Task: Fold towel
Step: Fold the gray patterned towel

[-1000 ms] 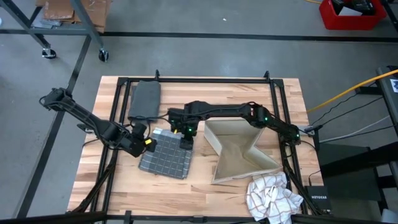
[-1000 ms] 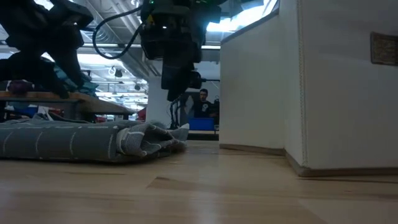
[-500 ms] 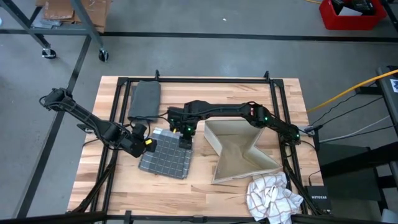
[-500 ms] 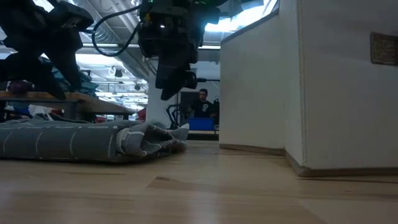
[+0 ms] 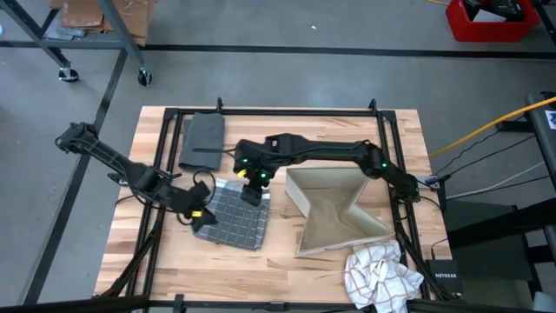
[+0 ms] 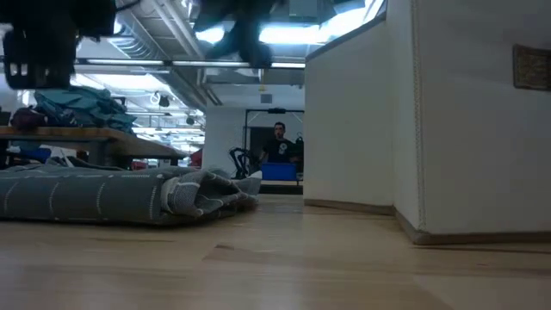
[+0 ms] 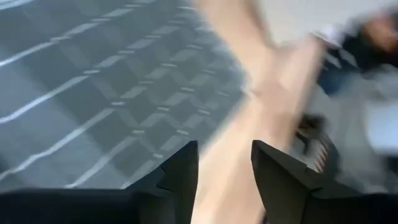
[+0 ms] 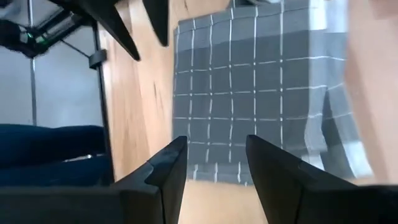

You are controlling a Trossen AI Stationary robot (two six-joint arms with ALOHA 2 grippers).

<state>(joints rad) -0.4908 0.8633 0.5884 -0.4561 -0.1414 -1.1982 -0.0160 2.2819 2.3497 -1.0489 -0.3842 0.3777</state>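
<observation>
A grey checked towel (image 5: 233,217) lies folded and flat on the wooden table, left of centre. In the low view its bunched end (image 6: 211,194) rests on the wood. My left gripper (image 5: 201,216) hovers at the towel's left edge, open, with bare wood between its fingers (image 7: 224,168). My right gripper (image 5: 253,186) hangs open above the towel's far right corner, and the towel (image 8: 249,93) shows below it, untouched. In the low view both grippers sit high, only dark shapes at the top.
A dark grey folded cloth (image 5: 203,141) lies at the far left of the table. A beige fabric bin (image 5: 334,213) stands right of the towel, its wall (image 6: 430,120) close by. A crumpled white checked cloth (image 5: 380,274) lies at the near right corner. A black frame (image 5: 278,111) rims the table.
Both grippers have risen away from the towel; in the low view they have climbed almost out of the picture. The right one has gone straight up from the towel's far right corner. The left one has rolled and shifted slightly toward the near edge. The towel has stayed flat.
</observation>
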